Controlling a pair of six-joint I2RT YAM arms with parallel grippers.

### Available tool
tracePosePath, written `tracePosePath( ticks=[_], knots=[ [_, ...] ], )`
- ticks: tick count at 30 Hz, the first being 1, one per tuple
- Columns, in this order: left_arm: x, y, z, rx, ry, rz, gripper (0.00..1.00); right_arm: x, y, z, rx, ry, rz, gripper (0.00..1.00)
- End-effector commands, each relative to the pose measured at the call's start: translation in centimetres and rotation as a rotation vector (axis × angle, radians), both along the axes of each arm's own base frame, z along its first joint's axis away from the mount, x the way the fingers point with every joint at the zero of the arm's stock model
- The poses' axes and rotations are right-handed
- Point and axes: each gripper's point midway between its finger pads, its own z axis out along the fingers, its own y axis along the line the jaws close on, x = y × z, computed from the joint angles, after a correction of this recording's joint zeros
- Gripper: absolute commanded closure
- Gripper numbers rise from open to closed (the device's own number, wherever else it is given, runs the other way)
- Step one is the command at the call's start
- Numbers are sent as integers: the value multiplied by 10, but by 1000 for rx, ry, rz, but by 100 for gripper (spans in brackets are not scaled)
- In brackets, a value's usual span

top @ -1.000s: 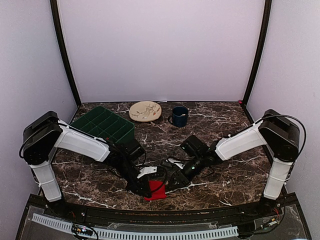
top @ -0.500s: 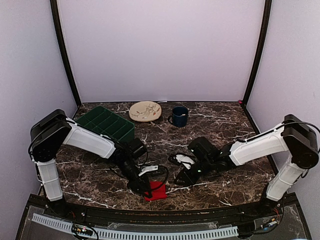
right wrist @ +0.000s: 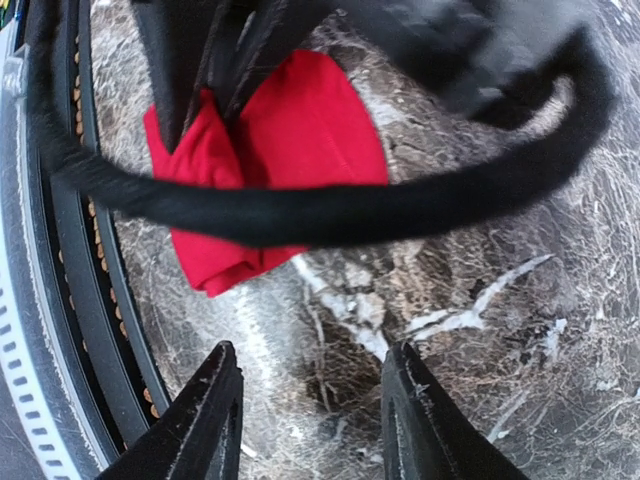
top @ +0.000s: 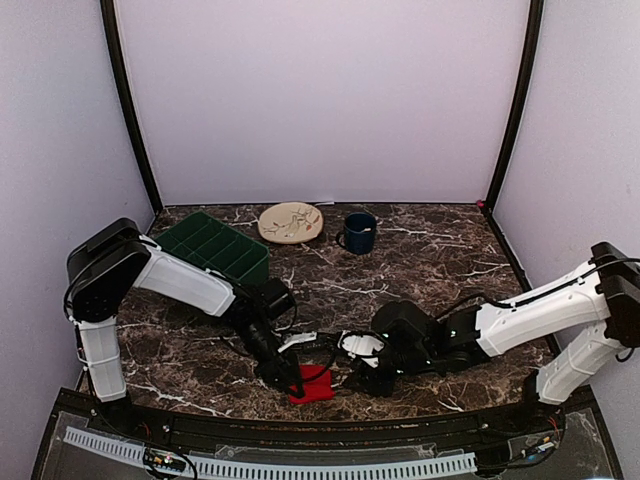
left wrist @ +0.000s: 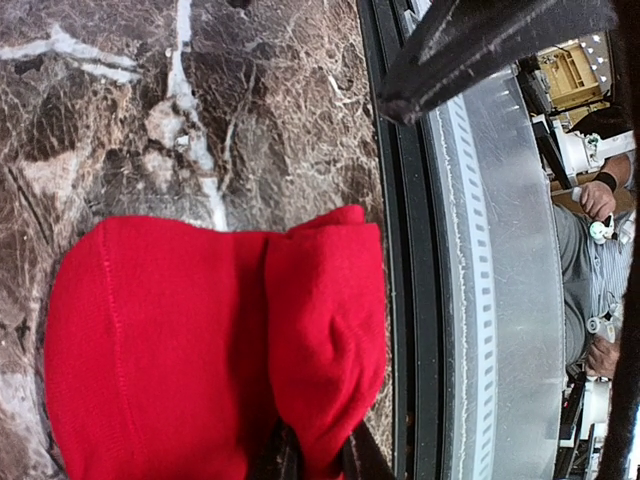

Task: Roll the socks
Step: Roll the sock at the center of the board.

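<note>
A pair of small bright red fabric socks (top: 315, 384) is seen folded into a compact bundle on the dark marble-patterned counter (top: 440, 260), close to its near edge and roughly midway between the two arm bases. No white band is visible on the fabric.

The left gripper (top: 292, 380) is pressed down onto the left side of the bundle. In the left wrist view its fingers are closed to a narrow gap, and a fold of the red cloth (left wrist: 200, 330) is pinched between them. A flap is doubled over the main body there, with its folded edge towards the counter's rim.

The right gripper (top: 362, 352) is held low, just beside the bundle on its right and slightly farther from the near edge, not touching it. Its fingers are spread, and only bare counter is shown between them. From that wrist the socks (right wrist: 300, 130) are seen straight ahead, partly crossed by a black cable (right wrist: 330, 215).

No clear long axis is shown from above. The left arm is plainly the nearer. It is bent at the elbow and angled down. The right arm is stretched low across the counter.
</note>
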Motion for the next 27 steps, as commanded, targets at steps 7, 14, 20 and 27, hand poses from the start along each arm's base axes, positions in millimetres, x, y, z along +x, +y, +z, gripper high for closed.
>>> tracePosePath(
  ticks=[7, 14, 20, 27],
  knots=[
    [-1, 5, -6, 53, 34, -1, 87, -20, 32, 4, -3, -76, 160, 54],
    [-1, 5, -6, 54, 43, -4, 87, -28, 46, -6, -43, -94, 239, 54],
    [-1, 4, -7, 55, 46, -9, 87, -29, 54, -9, -48, -99, 270, 54],
    [-3, 4, -5, 46, 54, -15, 87, -27, 56, -16, -66, -112, 282, 54]
  ],
)
